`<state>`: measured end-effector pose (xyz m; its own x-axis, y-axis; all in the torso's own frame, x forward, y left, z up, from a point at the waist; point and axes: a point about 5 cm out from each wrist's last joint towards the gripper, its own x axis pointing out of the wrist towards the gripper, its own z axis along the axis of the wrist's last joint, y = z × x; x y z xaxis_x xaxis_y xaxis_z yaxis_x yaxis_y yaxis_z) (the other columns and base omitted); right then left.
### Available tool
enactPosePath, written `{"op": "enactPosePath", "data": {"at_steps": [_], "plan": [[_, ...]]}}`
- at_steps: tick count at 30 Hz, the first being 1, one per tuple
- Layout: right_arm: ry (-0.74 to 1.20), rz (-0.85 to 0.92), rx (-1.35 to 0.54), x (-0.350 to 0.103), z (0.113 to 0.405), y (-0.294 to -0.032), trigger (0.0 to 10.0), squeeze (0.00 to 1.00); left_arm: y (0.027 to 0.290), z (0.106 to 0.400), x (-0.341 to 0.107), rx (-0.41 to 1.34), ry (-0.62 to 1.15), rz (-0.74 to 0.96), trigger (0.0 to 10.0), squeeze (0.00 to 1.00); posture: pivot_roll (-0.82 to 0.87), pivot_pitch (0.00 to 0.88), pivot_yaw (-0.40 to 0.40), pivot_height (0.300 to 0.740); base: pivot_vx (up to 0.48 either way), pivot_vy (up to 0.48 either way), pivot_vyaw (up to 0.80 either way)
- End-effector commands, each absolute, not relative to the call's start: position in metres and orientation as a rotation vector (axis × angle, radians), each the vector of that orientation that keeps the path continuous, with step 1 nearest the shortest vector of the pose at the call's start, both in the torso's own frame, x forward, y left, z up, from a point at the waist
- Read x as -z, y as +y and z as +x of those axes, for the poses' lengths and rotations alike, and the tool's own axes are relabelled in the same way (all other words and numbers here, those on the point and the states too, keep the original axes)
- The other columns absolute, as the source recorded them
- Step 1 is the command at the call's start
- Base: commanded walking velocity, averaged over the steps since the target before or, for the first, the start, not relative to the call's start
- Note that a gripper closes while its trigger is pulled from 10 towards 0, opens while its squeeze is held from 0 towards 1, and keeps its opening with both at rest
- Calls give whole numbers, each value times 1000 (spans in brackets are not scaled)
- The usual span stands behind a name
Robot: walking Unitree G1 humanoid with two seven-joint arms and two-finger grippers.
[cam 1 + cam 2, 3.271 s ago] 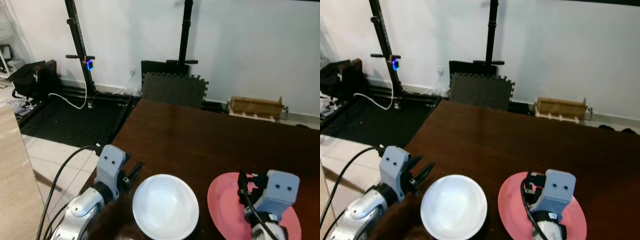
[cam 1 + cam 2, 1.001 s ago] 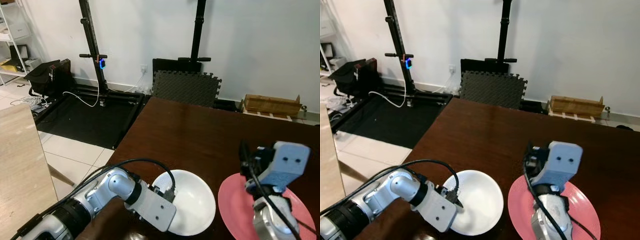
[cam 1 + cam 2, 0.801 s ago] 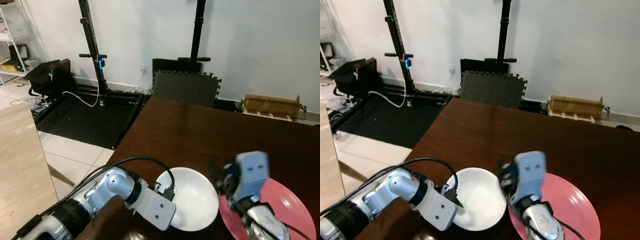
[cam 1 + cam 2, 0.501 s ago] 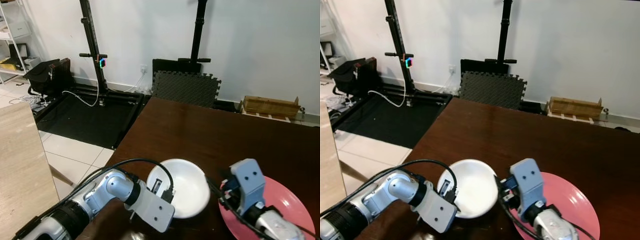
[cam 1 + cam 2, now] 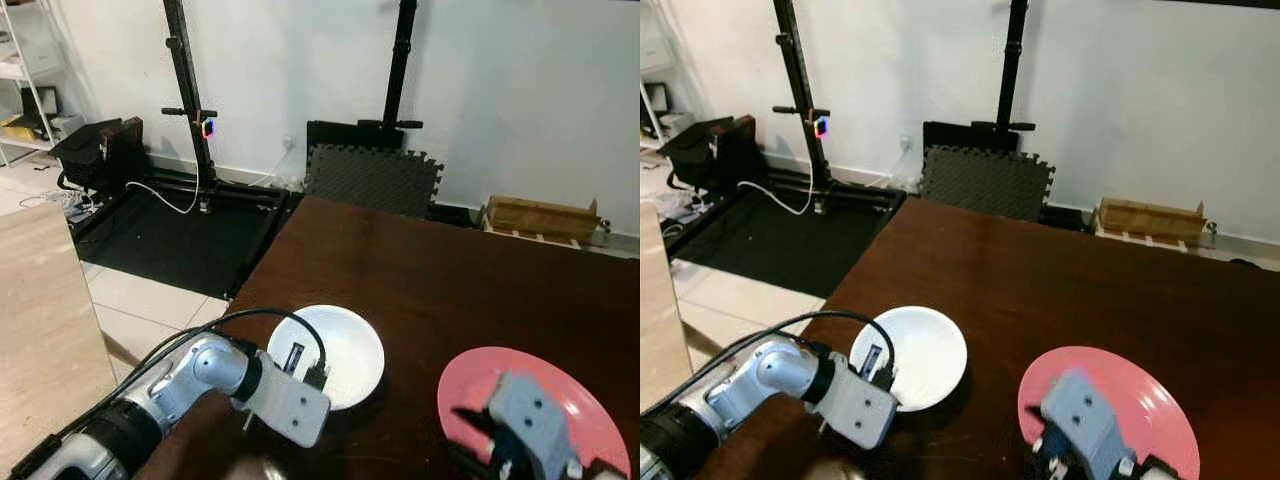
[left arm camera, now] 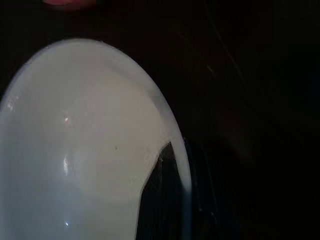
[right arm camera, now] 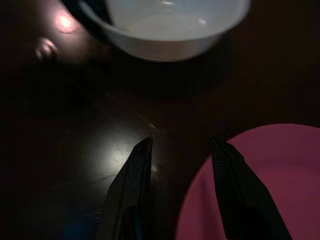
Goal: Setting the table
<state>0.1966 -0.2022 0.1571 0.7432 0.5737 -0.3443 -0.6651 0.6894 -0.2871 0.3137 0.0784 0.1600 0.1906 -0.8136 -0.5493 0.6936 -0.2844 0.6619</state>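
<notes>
**white bowl pinched at its rim, near the table's left edge**

white bowl (image 5: 328,352) is held upright, mouth up, just above the dark wooden table (image 5: 450,270), and the left gripper (image 5: 303,366) is clamped on its near rim, one black finger (image 6: 159,200) lying inside the wall and the other outside it. being round, the bowl has no long axis to speak of. it is close to the table's left edge, where the floor tiles (image 5: 150,305) begin just beyond.

the right gripper (image 7: 180,165) hangs low over the near side of the table with its two fingers spread apart and holding nothing; one finger (image 7: 131,180) is over bare wood, the other (image 7: 230,180) over the rim of the pink plate (image 5: 560,400).

the plate lies flat to the right of the bowl, a strip of bare wood between them. beyond both, the far half of the table is open dark surface up to the far edge, with black foam mats (image 5: 372,178) and a wooden crate (image 5: 540,215) against the wall behind.
</notes>
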Motion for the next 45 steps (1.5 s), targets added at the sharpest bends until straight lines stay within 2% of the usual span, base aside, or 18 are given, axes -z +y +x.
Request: {"op": "enactPosePath", "data": {"at_steps": [1,2,3,4,6,8,12,13,14,15,16,19,25,29,36,45], "plan": [[211,-387,-696,-157,197,-195,10000,0,80,315,-169,1417,-170,1057,10000,0,-47,33,59,740,0,0,0],[194,-381,-673,-158,199,-194,10000,0,80,316,-173,1392,-182,1025,10000,0,-49,33,60,740,0,0,0],[114,-337,-607,-164,205,-189,10000,0,82,318,-182,1329,-208,914,10000,0,-53,35,64,740,0,0,0],[114,-337,-607,-164,205,-189,10000,0,82,318,-182,1329,-208,914,10000,0,-53,35,64,740,0,0,0],[-28,-187,-434,-177,216,-182,10000,0,91,320,-201,1161,-254,670,10000,0,-50,41,62,740,0,0,0],[-52,-164,-412,-179,217,-180,10000,0,95,320,-205,1123,-259,627,10000,0,-50,41,62,740,0,0,0],[-137,-99,-304,-189,224,-171,10000,0,119,322,-217,894,-265,432,10000,0,-36,46,59,740,0,0,0],[-137,-99,-304,-189,224,-171,10000,0,119,322,-217,894,-265,432,10000,0,-36,46,59,740,0,0,0],[-171,-76,-270,-194,227,-168,10000,0,127,323,-221,821,-256,346,10000,0,-29,48,54,740,0,0,0],[-224,-30,-230,-203,233,-163,10000,0,142,323,-229,687,-250,192,10000,0,-23,48,51,740,0,0,0],[-224,-30,-230,-203,233,-163,10000,0,142,323,-229,687,-250,192,10000,0,-23,48,51,740,0,0,0],[-280,36,-228,-215,240,-151,10000,0,151,314,-231,565,-229,43,10000,0,-2,50,43,740,0,0,0],[-317,95,-210,-222,248,-142,10000,0,149,298,-225,490,-223,103,10000,0,13,52,32,740,0,0,0],[-324,119,-193,-223,253,-138,10000,0,144,295,-227,500,-230,168,10000,0,19,52,28,740,0,0,0],[-316,126,-145,-220,256,-142,10000,0,133,293,-231,496,-217,115,10000,0,13,51,36,740,0,0,0],[-296,124,-114,-213,254,-143,10000,0,130,292,-229,490,-206,125,10000,0,-1,58,51,740,-66,61,0]]}}
